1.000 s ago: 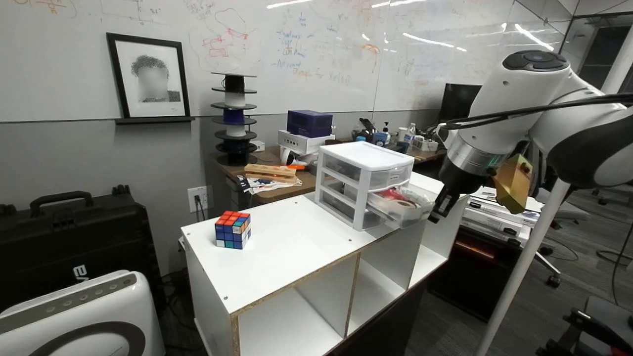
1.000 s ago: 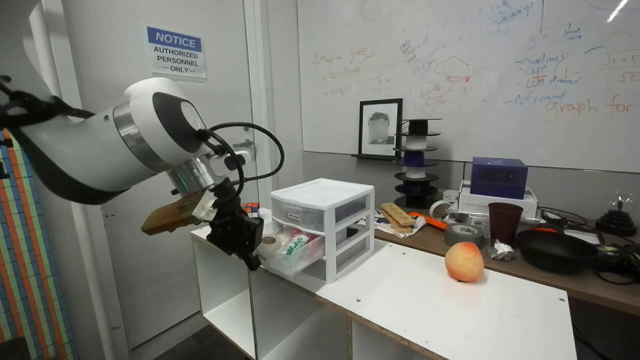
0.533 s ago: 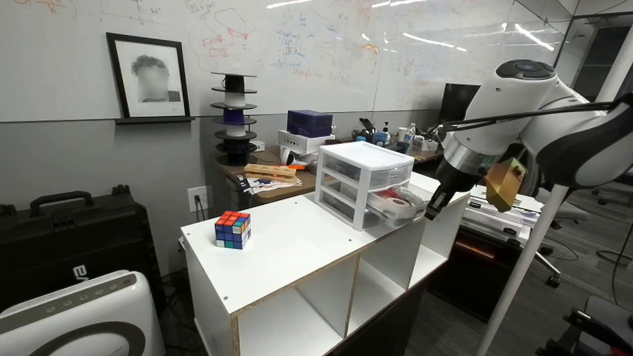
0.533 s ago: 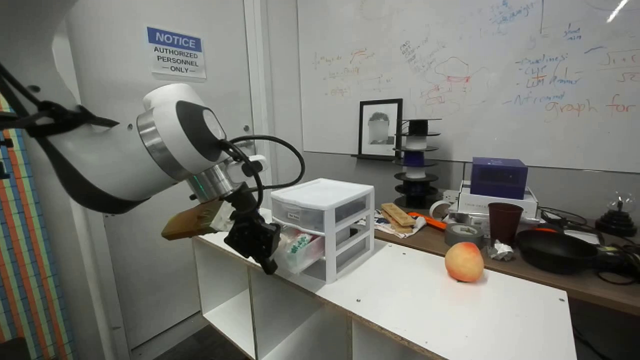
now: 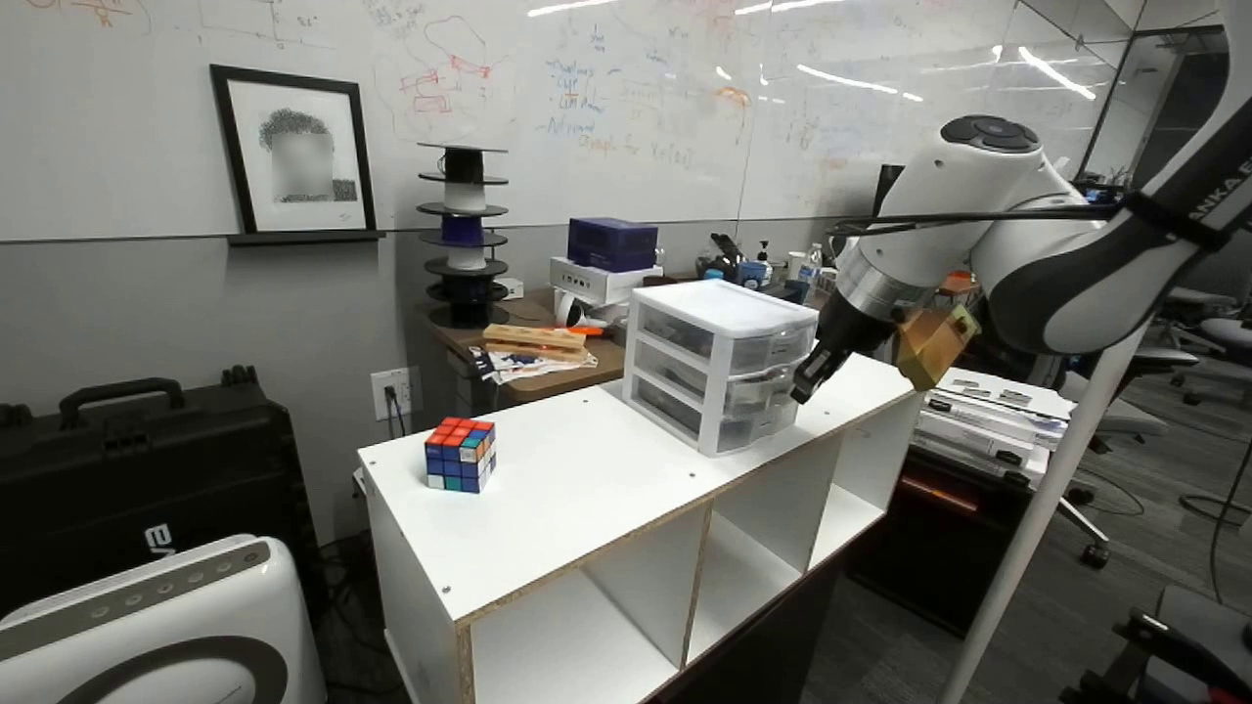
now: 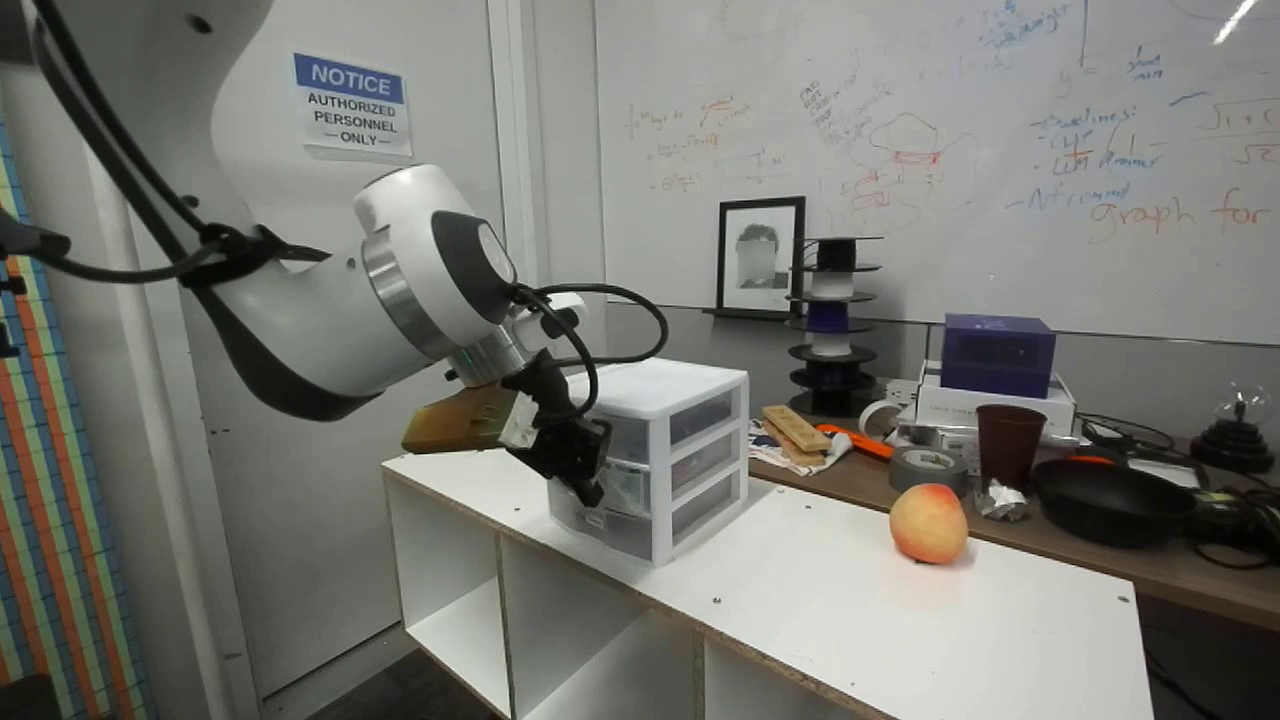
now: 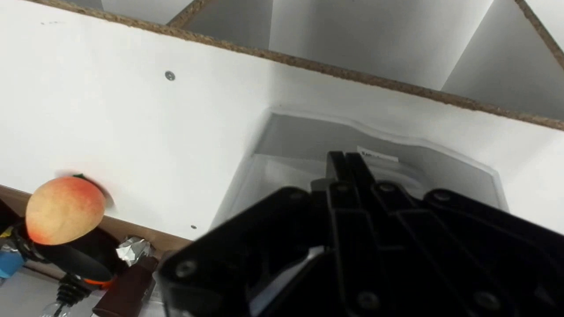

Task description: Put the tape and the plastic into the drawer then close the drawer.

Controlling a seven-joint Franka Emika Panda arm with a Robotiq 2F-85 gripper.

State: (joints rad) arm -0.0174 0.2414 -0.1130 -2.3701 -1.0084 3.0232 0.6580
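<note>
Unit (image 5: 729,303): white, three drawers, upright on the shelf (image 5: 577,469), its drawer side facing the arm (image 6: 330,310).
Pincer (image 7: 345,156): narrow, the fingers (image 7: 337,167) lying side by side with only a thin seam between; it hangs at a slant right before the unit's drawer side.
Middle drawer (image 5: 755,398): inside the unit, its face about in line with the drawers above and below; in both exterior views the pincer's tips are at this face, and I can't tell if they touch it.
Contents: pale shapes behind the middle drawer's cloudy face, too blurred from where I'm standing to tell tape or plastic.
Lowest drawer (image 5: 758,427): in as well, at the foot of the unit, lower than the pincer's tips; in the wrist view a small label (image 7: 377,155) shows just beside the tips.
Top drawer (image 5: 773,350): in too, highest in the unit.
Arm: reaches over from the unit's drawer side, tilted down toward it, a yellow-brown block (image 5: 934,347) at its wrist.
Cube (image 5: 460,455): on the shelf, to the unit's left as I face the drawers, well apart from it.
Peach (image 6: 928,523): on the shelf too, to the unit's right, also well apart.
Desk (image 6: 850,485): behind the unit, bearing a grey roll (image 6: 928,470), a maroon cup (image 6: 1010,448) and a black pan (image 6: 1115,505).
</note>
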